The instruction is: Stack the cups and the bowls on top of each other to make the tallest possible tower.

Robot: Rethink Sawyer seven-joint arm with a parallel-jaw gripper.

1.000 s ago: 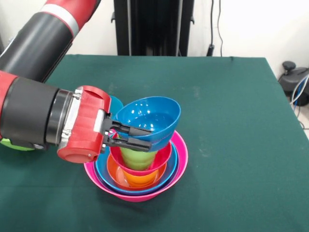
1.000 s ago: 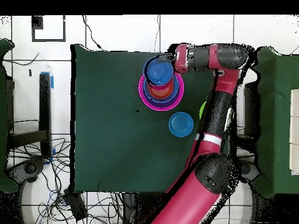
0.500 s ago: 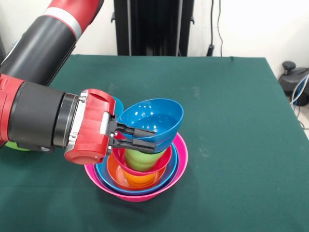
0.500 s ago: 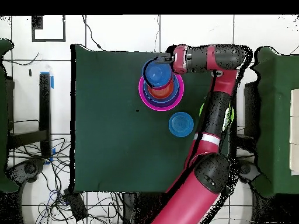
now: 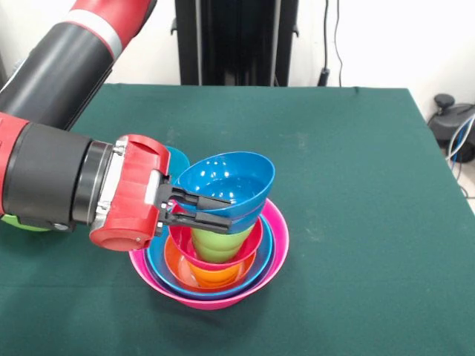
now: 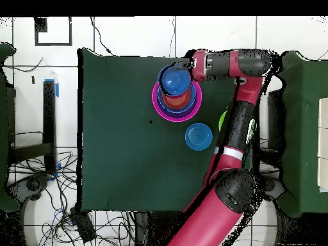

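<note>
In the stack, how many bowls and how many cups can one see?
Bowls: 5 (pink bowl, sky blue bowl, orange bowl, red-pink bowl, top blue bowl)
Cups: 1 (lime green cup)
Total: 6

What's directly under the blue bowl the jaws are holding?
Under the tilted blue bowl sits the lime green cup, inside a red-pink bowl. The cup's rim is covered, so contact between the two cannot be confirmed.

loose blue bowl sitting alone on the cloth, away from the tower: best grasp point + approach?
Judging from the overhead view, the loose blue bowl sits upright and clear of the tower. Pinch its rim with one finger inside and one outside, coming straight down on the side facing away from the arm. The thin open rim probably suits that; its body looks too wide to span.
</note>
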